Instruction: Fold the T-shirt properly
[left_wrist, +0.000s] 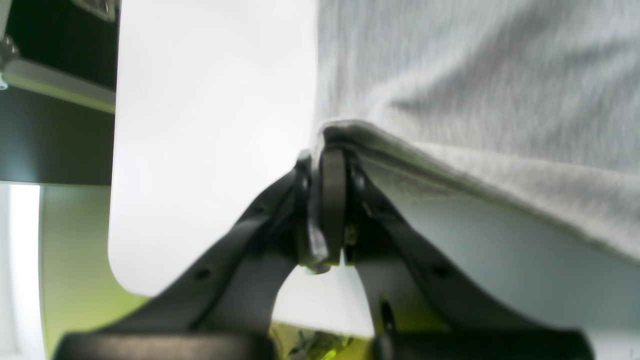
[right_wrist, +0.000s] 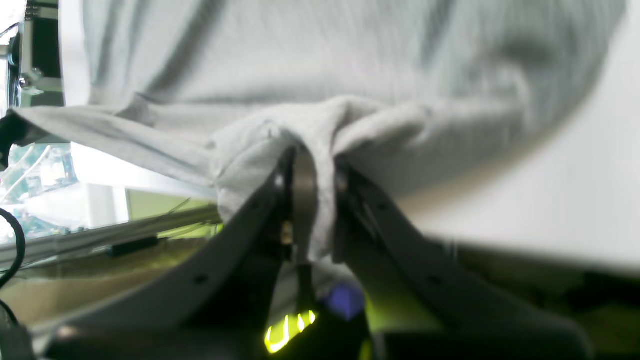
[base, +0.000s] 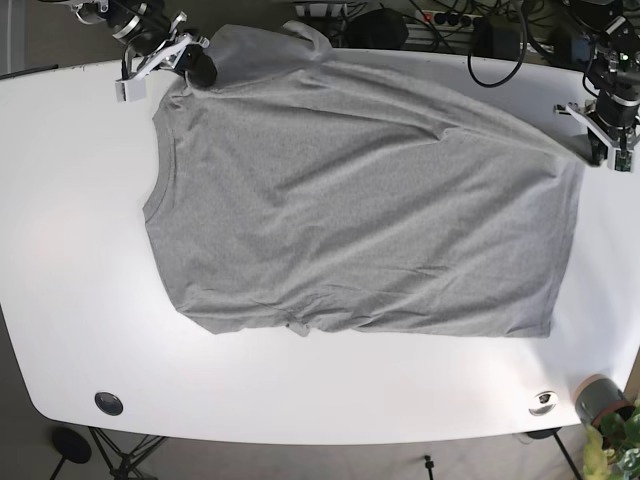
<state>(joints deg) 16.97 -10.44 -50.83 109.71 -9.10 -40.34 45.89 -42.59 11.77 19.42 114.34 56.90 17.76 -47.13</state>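
Observation:
A grey T-shirt (base: 360, 200) lies spread over the white table (base: 70, 250), neck opening to the left, hem to the right. My left gripper (base: 590, 150) at the far right is shut on the shirt's upper hem corner (left_wrist: 340, 130), lifting it a little off the table. My right gripper (base: 195, 68) at the upper left is shut on a bunched fold of the shirt's shoulder or sleeve (right_wrist: 320, 135). The shirt is stretched between both grippers along its far edge.
Cables and dark equipment (base: 480, 30) lie beyond the table's far edge. A round black disc (base: 108, 403) sits at the near left of the table, a silver one (base: 542, 402) near right. A grey pot with a plant (base: 605, 405) stands off the near right corner.

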